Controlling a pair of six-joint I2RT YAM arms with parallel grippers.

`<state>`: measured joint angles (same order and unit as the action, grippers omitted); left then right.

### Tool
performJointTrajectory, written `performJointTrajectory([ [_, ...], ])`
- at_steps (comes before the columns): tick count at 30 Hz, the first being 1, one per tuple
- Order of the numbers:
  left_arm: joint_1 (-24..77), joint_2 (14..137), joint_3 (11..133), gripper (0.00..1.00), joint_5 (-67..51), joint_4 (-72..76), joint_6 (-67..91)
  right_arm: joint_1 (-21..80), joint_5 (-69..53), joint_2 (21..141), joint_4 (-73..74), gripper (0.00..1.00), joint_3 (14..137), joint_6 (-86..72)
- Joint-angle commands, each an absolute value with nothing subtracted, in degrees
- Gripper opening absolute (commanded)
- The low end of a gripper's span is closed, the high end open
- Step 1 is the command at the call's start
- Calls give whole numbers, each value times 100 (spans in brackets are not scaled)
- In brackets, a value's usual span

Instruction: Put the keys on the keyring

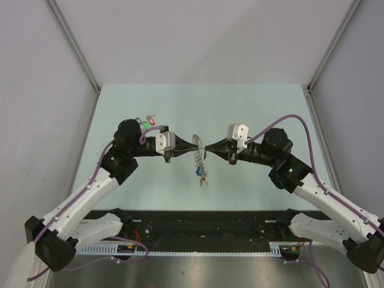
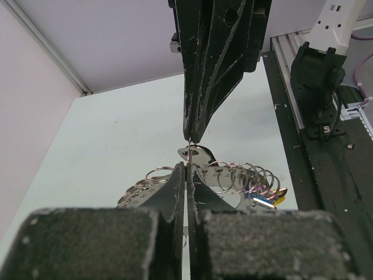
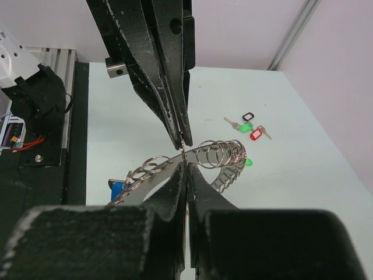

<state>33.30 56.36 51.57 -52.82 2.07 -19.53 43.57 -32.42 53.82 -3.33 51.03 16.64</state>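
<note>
The keyring point(image 1: 198, 157) hangs in the air over the middle of the table, a curved silvery band strung with many small wire loops point(image 2: 233, 175) point(image 3: 221, 153). My left gripper point(image 1: 191, 151) point(image 2: 187, 166) and right gripper point(image 1: 207, 149) point(image 3: 184, 166) meet tip to tip at it. Both are shut on the same thin loop, which shows edge-on between them. Keys with blue and yellow tags point(image 2: 265, 199) dangle from the ring's lower end point(image 1: 203, 178). More keys with black, green and red tags point(image 3: 247, 125) lie loose on the table.
The loose tagged keys point(image 1: 148, 124) lie just behind my left arm's wrist. A black rail with cabling point(image 1: 198, 225) runs along the table's near edge. Grey walls point(image 1: 42, 90) close in the pale green table on both sides.
</note>
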Motion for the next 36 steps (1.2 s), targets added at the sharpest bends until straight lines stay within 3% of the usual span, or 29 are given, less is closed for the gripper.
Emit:
performJointTrajectory([
  [1, 3313, 5599, 5203, 1, -5432, 571, -1890, 4386, -3331, 5353, -624, 0, 5335, 1784],
  [36, 3313, 5660, 5194, 0, -5379, 764, -1600, 4412, -3120, 5229, -475, 0, 5335, 1854],
])
